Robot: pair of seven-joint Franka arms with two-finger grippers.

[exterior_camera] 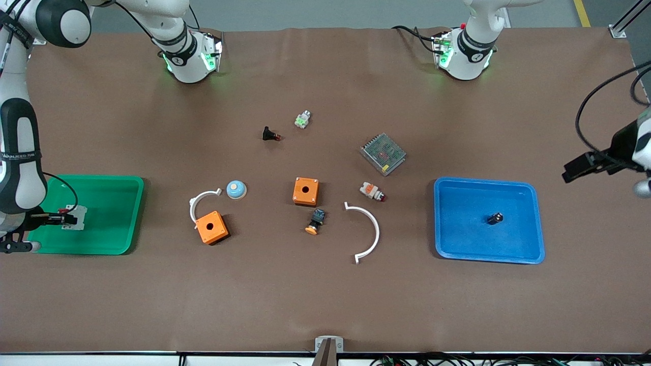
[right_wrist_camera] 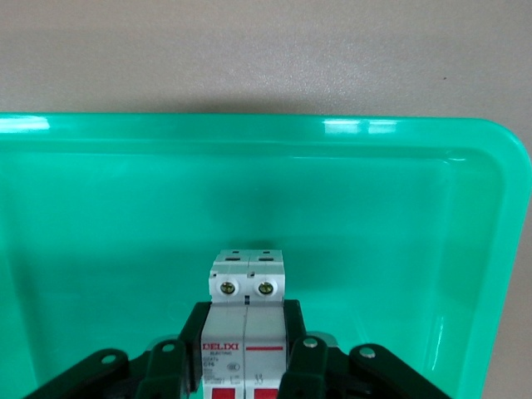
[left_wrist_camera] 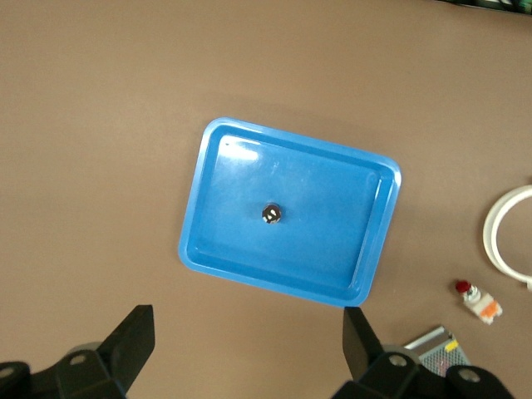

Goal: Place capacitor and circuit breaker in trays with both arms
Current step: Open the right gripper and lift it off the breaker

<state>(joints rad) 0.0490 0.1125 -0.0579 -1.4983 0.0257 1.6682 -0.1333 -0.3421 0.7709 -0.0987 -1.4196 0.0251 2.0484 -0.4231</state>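
The capacitor (exterior_camera: 495, 218) already lies loose in the middle of the blue tray (exterior_camera: 529, 189), which sits toward my left arm's end of the table, so that half of the job looks finished. My left gripper (left_wrist_camera: 249, 353) hangs above the table just beside that tray, fingers spread wide and holding nothing. The other half is nearly there: my right gripper (exterior_camera: 55, 218) is low inside the green tray (exterior_camera: 122, 213), at my right arm's end of the table near the edge, and its fingers (right_wrist_camera: 196, 349) pinch the circuit breaker (right_wrist_camera: 247, 320) by its sides. I cannot tell whether the breaker is touching the tray floor or sitting just above it. As I judge it, what is left is to set it down, let go and lift clear. The blue tray holds only the capacitor; the green tray holds only the breaker.
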